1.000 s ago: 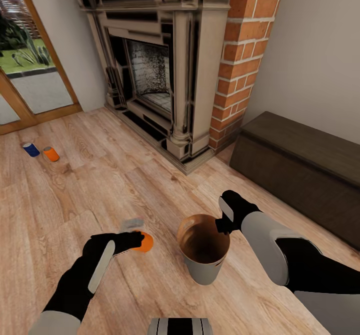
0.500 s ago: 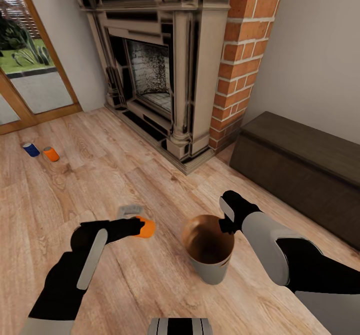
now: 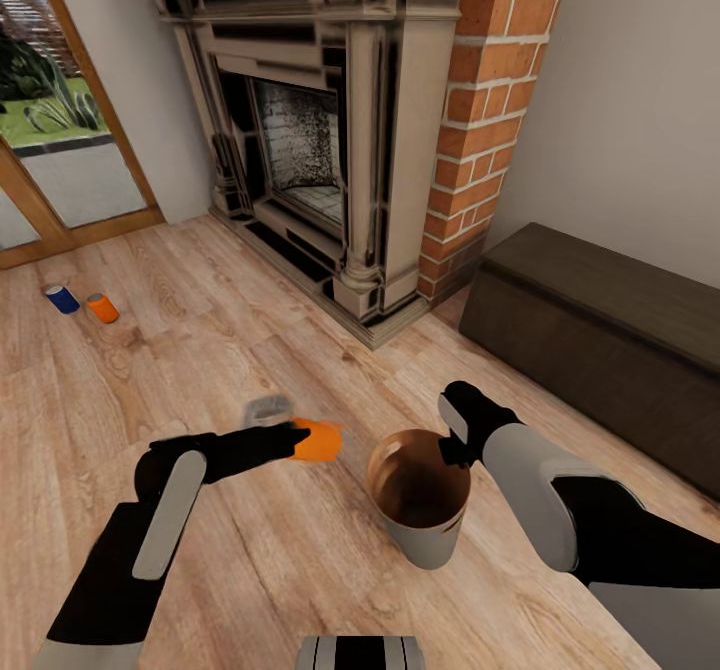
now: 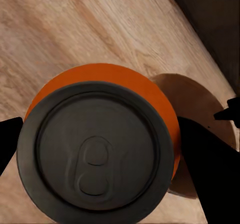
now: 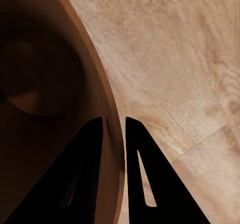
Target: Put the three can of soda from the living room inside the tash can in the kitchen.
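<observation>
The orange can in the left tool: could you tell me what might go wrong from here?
1. The can is beside the bin, not yet over its mouth; released now, it would likely hit the floor.
2. The right tool pinches only the bin's rim; a knock from the can could tip it.

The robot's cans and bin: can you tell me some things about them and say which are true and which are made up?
1. The left claw holds an orange can. True.
2. That can is already inside the bin. False: it is beside the bin, not yet over its opening.
3. The right claw pinches the bin's rim. True.
4. Two more cans, a blue can and another orange one, sit on the bench. False: they are on the floor near the glass door.
</observation>
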